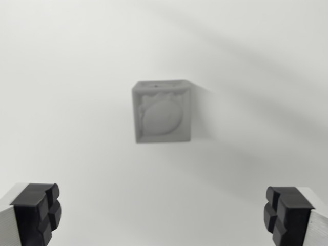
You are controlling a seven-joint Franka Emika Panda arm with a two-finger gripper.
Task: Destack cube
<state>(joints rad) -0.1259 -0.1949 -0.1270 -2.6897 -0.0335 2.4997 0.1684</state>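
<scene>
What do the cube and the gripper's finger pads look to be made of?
The cube looks like matte grey plastic, possibly 3D-printed: uniform colour, no shine, and a raised oval shape moulded into its face. The picture is blurred, so this is a guess. The gripper has black fingertips that look like hard matte plastic, with blocky stepped edges, on pale bodies. The surface beneath is plain white and dull.

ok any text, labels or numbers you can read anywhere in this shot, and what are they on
None readable.
The cube carries only a raised rounded relief on its facing side, blurred, with no letters or digits.
The gripper fingertips and the white surface show no markings.
</scene>
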